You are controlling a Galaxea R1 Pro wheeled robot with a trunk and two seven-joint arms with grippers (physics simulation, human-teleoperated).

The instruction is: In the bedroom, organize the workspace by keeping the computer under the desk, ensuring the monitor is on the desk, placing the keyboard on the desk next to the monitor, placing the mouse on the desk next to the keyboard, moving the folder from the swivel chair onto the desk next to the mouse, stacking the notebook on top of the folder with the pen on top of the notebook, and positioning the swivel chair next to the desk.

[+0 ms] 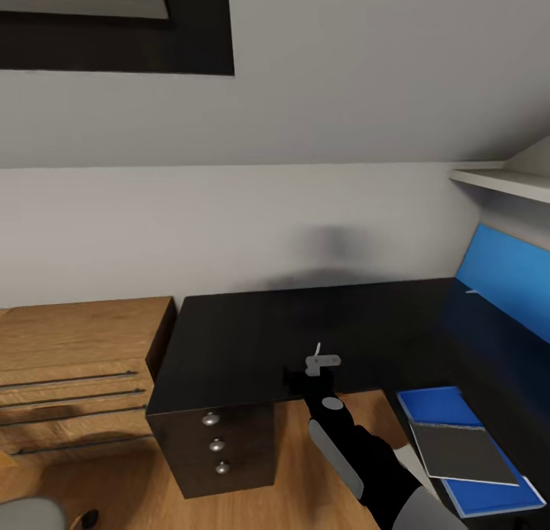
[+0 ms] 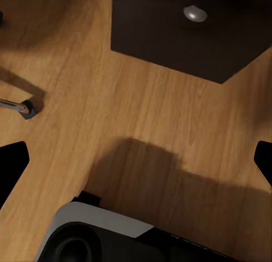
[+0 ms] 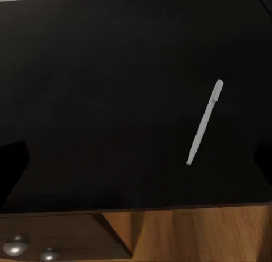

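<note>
From the head, the right hand [image 1: 319, 364] hangs over the black tabletop [image 1: 252, 339]'s front edge. The left wrist sees wood floor [image 2: 141, 115], fingers wide apart. The right wrist sees the white pen [image 3: 204, 122] lying on the tabletop, fingers apart, holding nothing.

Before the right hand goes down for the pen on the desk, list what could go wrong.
1. The thin white pen lies flat on the glossy black desk top; the right hand, open above it, may pinch badly and send it rolling.
2. The pen sits near the desk's front edge, so a nudge could drop it onto the wooden floor.
3. The blue folder with the dark grey notebook lies off to the right, so the carry crosses the black desk top.
</note>
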